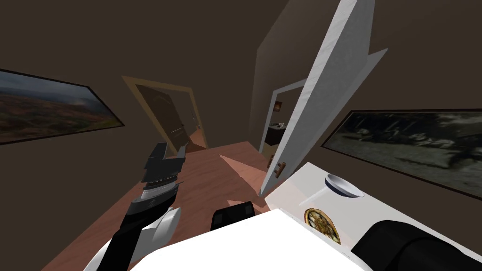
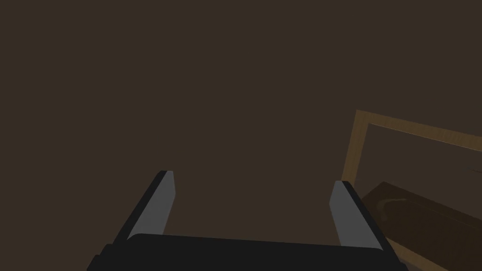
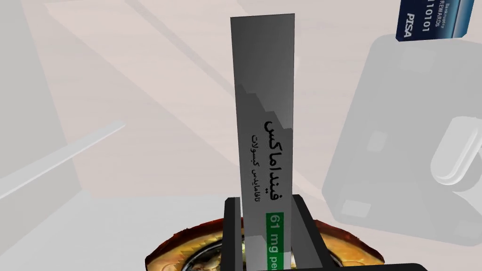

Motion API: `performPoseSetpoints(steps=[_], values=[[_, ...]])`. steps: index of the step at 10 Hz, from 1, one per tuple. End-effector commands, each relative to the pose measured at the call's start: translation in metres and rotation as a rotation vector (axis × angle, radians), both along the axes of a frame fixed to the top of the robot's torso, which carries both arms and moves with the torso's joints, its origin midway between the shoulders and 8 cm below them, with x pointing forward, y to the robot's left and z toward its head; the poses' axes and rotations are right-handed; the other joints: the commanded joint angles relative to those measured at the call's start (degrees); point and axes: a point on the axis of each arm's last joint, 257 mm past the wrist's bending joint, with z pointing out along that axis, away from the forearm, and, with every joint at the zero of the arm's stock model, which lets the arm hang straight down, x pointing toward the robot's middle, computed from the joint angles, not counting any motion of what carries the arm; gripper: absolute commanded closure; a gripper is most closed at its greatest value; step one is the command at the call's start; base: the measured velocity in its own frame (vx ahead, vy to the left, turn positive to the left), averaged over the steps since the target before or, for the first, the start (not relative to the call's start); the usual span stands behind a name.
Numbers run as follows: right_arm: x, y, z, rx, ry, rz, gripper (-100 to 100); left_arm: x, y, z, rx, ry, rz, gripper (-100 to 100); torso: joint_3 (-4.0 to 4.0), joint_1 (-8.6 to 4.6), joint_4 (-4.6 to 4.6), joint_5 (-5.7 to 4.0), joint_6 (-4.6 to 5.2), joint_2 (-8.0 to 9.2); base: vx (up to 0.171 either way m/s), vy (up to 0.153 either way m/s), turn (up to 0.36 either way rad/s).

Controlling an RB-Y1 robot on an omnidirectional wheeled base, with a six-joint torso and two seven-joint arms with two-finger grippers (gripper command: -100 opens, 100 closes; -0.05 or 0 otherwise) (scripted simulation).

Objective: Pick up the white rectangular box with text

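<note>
right tool clamps the white box with text by its sides; a round brown disc lies beyond it. left tool, centre-left of the head view, gapes, holding nothing. grasp looks made; next calls for a steady lift clear of the worktop.

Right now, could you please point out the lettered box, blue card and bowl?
lettered box (image 3: 264, 103), right wrist view, printed face.
blue card (image 3: 433, 19), right wrist view, lettered face.
bowl (image 1: 352, 192), head view, rim.
</note>
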Motion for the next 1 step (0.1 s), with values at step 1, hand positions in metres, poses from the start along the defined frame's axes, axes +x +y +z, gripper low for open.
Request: performPoseSetpoints(steps=[1], values=[[0.0, 0.0, 0.0, 0.0, 0.0, 0.0, 0, 0.0, 0.0, 0.0, 0.0, 0.0, 0.0, 0, 0.0, 0.0, 0.0, 0.0, 0.0, 0.0, 0.016, 0.005, 0.012]])
